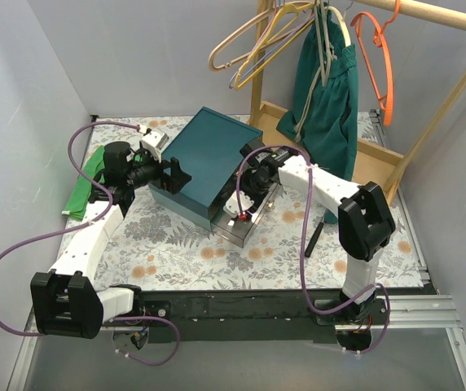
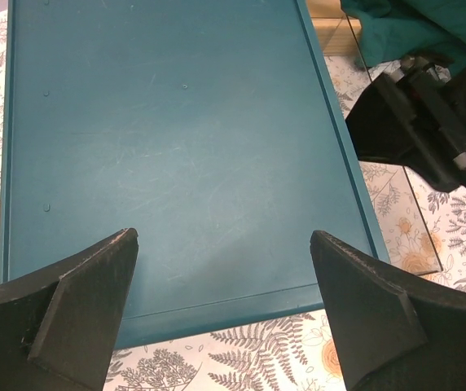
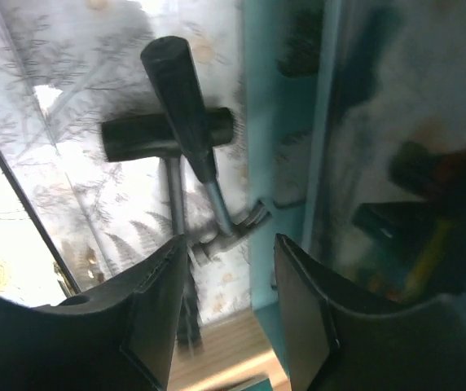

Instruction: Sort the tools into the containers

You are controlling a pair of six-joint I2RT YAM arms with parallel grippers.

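The dark teal box (image 1: 208,155) stands mid-table; its lid fills the left wrist view (image 2: 176,138). A clear drawer tray (image 1: 257,229) is pulled out at its front right. My left gripper (image 1: 173,174) is open and empty at the box's left edge, its fingers (image 2: 86,301) spread over the lid's near rim. My right gripper (image 1: 241,212) hangs open and empty over the tray. Below it lie a black-handled hammer (image 3: 186,102) with a metal head and a second black-handled tool (image 3: 166,135) crossing it. Blurred yellow and red shapes (image 3: 428,244) show behind the box's clear front.
A long black tool (image 1: 314,236) lies on the floral cloth right of the tray. A green cloth (image 1: 86,183) lies at the far left. Behind stand a wooden rack base (image 1: 371,159), a hanging green bag (image 1: 327,98) and coloured hangers (image 1: 375,57).
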